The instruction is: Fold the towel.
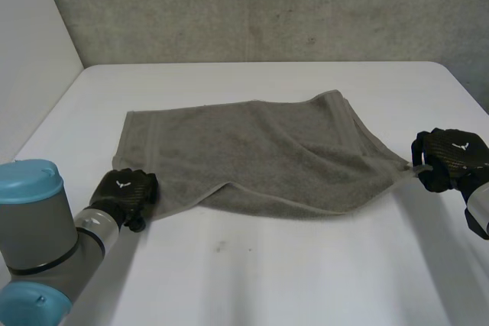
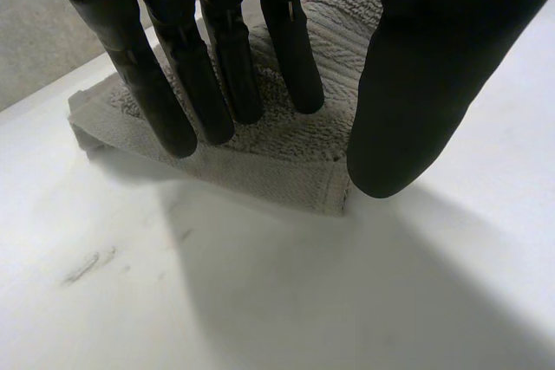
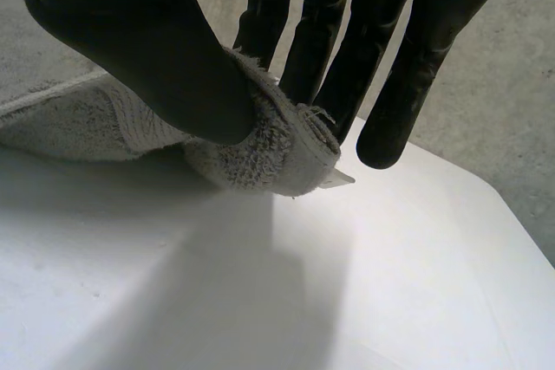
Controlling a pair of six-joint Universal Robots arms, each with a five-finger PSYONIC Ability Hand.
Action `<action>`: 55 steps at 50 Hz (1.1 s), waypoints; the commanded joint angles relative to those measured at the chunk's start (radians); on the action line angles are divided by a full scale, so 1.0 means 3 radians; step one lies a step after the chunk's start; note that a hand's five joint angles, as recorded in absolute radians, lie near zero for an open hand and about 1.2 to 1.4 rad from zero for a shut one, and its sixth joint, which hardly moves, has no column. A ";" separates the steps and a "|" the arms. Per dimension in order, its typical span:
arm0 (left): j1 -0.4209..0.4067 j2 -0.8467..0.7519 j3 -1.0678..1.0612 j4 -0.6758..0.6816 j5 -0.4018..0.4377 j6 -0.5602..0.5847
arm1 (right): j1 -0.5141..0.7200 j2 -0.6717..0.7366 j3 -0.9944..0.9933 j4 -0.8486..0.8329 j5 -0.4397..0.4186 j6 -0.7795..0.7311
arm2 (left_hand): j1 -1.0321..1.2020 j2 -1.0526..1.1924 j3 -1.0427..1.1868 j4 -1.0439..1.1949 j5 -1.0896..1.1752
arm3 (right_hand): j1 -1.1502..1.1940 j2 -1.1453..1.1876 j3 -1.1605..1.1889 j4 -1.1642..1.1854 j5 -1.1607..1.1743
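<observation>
The head camera looks down over the table (image 1: 267, 265) from behind the arms. Both wrist cameras sit close above corners of the towel (image 1: 252, 154), which the head view also shows.

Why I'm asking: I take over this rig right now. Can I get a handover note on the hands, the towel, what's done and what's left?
Left hand: open, with straight fingers on or just over the towel's near left corner and the thumb beside its edge. Nothing is gripped.
Right hand: shut on the towel's right corner, pinched between thumb and fingers, low by the table.
Towel: spread out on the white table, rumpled toward the pinched corner.
Done: the right corner is gripped.
Left: grip the left corner, then fold. No fold appears made so far.
</observation>
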 commanded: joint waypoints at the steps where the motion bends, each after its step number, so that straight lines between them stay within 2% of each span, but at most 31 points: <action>1: 0.0000 -0.0104 0.0064 0.0007 0.0001 0.0000 | 0.0000 0.0009 0.0000 0.0000 -0.0004 -0.0002 | 0.0334 0.0356 0.0354 0.0357 0.0359 | 0.1416 0.0724 0.0712 0.0673 0.0775; 18: 0.0000 -0.0273 0.0289 0.0007 0.0011 0.0000 | 0.0046 0.0024 0.0000 -0.0005 -0.0004 -0.0007 | 0.1019 0.1041 0.1039 0.1042 0.1044 | 0.1416 0.0724 0.0712 0.0673 0.0775; 28: 0.0005 -0.0257 0.0391 0.0007 0.0022 -0.0005 | 0.0051 0.0024 0.0005 0.0000 -0.0004 -0.0007 | 0.2220 0.2242 0.2239 0.2242 0.2244 | 0.1416 0.0724 0.0712 0.0673 0.0775; 35: 0.0005 -0.0314 0.0463 0.0063 0.0017 0.0025 | 0.0051 0.0024 0.0005 0.0000 -0.0004 -0.0007 | 0.2222 0.2244 0.2241 0.2244 0.2246 | 0.1416 0.0724 0.0712 0.0673 0.0775; 41: 0.0061 -0.0344 0.0488 0.0115 0.0011 0.0250 | 0.0051 0.0009 0.0005 0.0005 -0.0004 -0.0013 | 0.2222 0.2244 0.2241 0.2244 0.2246 | 0.1416 0.0724 0.0712 0.0673 0.0775; 43: 0.0148 -0.0004 0.0397 0.0084 0.0001 0.0322 | 0.0056 -0.0067 -0.0016 0.0036 -0.0004 -0.0099 | 0.2222 0.2244 0.2241 0.2244 0.2246 | 0.1416 0.0724 0.0712 0.0673 0.0775; 44: 0.0148 -0.0002 0.0396 0.0084 0.0001 0.0322 | 0.0056 -0.0068 -0.0016 0.0036 -0.0004 -0.0100 | 0.2222 0.2244 0.2241 0.2244 0.2246 | 0.1416 0.0724 0.0712 0.0673 0.0775; 48: 0.0194 0.0412 0.0258 0.0079 0.0017 0.0342 | 0.0031 -0.0323 -0.0092 0.0408 0.0006 -0.0482 | 0.2222 0.2244 0.2241 0.2244 0.2246 | 0.1416 0.0724 0.0712 0.0673 0.0775; 50: 0.0230 0.0865 0.0141 0.0003 0.0022 0.0342 | 0.0015 -0.0431 -0.0149 0.0563 0.0017 -0.0601 | 0.2222 0.2244 0.2241 0.2244 0.2246 | 0.1416 0.0724 0.0712 0.0673 0.0775; 51: 0.0230 0.0868 0.0141 0.0002 0.0022 0.0342 | 0.0005 -0.0552 -0.0209 0.0730 0.0012 -0.0722 | 0.2222 0.2244 0.2241 0.2244 0.2246 | 0.1416 0.0724 0.0712 0.0673 0.0775; 53: 0.0327 0.1249 0.0049 -0.0186 0.0042 0.0347 | 0.0005 -0.0671 -0.0271 0.0874 0.0001 -0.0820 | 0.2222 0.2244 0.2241 0.2244 0.2246 | 0.1416 0.0724 0.0712 0.0673 0.0775; 55: 0.0398 0.1398 0.0023 -0.0314 0.0072 0.0353 | 0.0000 -0.0895 -0.0414 0.1154 -0.0004 -0.0999 | 0.2222 0.2244 0.2241 0.2244 0.2246 | 0.1416 0.0724 0.0712 0.0673 0.0775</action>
